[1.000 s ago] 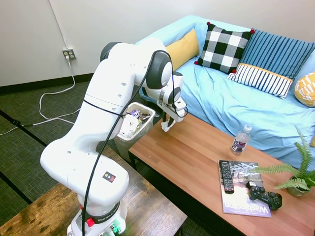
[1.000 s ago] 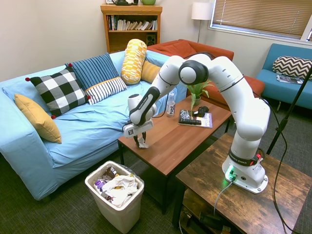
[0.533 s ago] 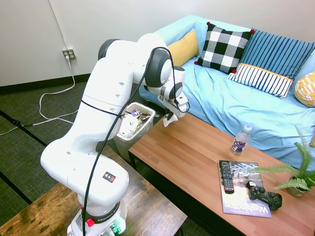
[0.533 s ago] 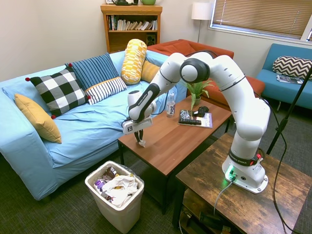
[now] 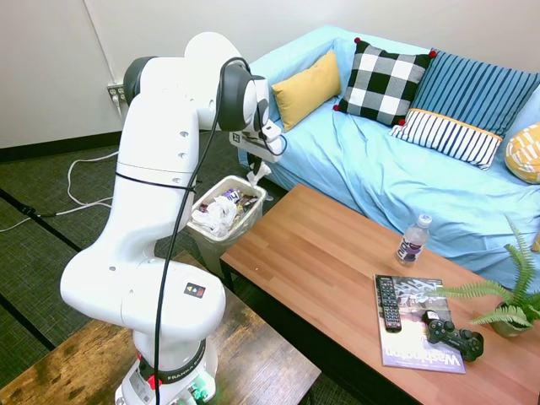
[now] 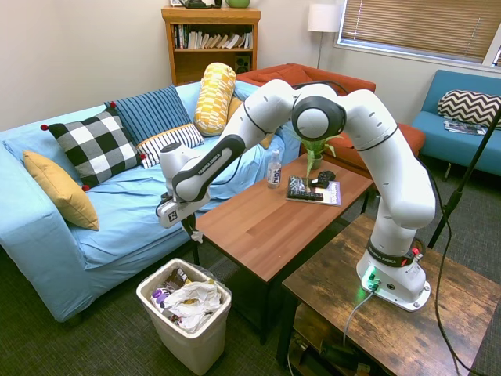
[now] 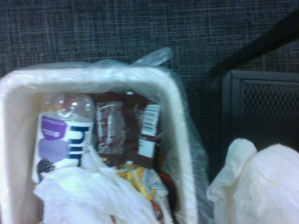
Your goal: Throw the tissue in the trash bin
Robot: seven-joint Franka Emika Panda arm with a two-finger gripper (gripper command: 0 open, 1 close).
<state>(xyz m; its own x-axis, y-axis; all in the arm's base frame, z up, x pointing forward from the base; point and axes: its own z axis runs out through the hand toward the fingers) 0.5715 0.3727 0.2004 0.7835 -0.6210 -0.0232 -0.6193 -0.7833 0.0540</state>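
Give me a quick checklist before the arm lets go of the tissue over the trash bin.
1. Tissue held in gripper: ok.
2. Tissue lifted off the coffee table: ok.
3. Tissue directly above the trash bin opening: not ok; the wrist view shows it beside the rim.
4. Room in the bin: cannot tell; papers pile near the rim.
5. Bin upright: ok.

We see both exterior views evenly bright and sharp, with soft shadows under the table (image 6: 266,227). Our wrist view is dimmer and blurred, the tissue (image 7: 261,186) at five o'clock overexposed.
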